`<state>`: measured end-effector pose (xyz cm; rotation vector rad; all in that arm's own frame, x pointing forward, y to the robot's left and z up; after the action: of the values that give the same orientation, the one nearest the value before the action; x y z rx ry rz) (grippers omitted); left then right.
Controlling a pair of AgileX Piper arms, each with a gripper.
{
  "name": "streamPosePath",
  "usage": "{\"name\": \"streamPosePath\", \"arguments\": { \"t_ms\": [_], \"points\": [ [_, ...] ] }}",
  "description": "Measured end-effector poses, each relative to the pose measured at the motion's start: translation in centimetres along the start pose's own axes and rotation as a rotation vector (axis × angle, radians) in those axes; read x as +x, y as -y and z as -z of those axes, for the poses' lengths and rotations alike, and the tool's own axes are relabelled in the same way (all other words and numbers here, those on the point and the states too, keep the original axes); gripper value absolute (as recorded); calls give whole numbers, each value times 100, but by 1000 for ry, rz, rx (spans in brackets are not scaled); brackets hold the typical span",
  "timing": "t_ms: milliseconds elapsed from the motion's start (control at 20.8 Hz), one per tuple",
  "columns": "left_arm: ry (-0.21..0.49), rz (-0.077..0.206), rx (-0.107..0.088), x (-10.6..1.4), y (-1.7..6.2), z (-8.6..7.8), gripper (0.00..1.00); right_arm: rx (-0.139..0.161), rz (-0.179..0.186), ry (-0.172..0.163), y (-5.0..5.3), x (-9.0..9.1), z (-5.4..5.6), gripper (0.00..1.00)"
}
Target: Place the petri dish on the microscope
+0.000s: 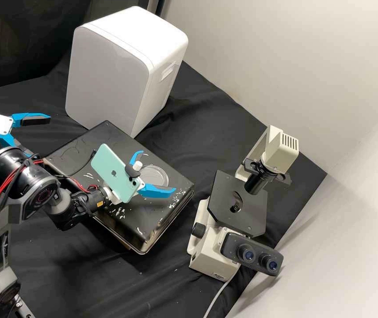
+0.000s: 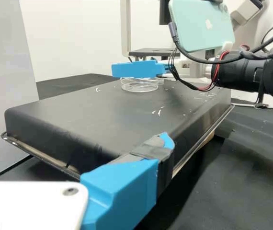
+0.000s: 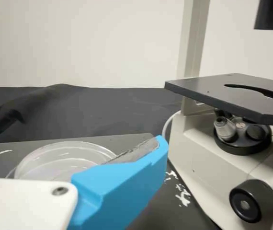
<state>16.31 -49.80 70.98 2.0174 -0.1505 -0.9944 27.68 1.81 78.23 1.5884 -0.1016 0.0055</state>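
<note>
Petri dish (image 1: 155,176) lying flat on the black tray (image 1: 109,141), near the microscope (image 1: 217,247). Right claw (image 1: 158,171) open, one blue finger on either side of the dish; contact cannot be told. Left claw (image 1: 29,132) open, well apart at the bench edge. Likely hazards: fingers closing too high may ride over the low clear rim; an uneven squeeze may skid the dish across the tray; during transfer the claw may strike the beige head (image 1: 279,148) above the stage (image 1: 250,212), or leave the dish off-centre and tilted
</note>
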Motion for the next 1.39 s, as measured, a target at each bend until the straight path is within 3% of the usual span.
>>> {"name": "streamPosePath", "arguments": {
  "t_ms": [144,528,721,1393],
  "points": [
    [-5,-2,1,2,-1,-1,100,-12,1,21,14,9,-45,100],
    [-6,-3,-1,3,-2,-2,100,-22,48,64,125,99,-124,100],
    [-5,-3,-1,4,-1,-4,100,-46,65,58,194,144,-114,100],
    [-5,-3,-1,4,-1,-4,100,-48,67,60,215,164,-117,100]
  ]
}}
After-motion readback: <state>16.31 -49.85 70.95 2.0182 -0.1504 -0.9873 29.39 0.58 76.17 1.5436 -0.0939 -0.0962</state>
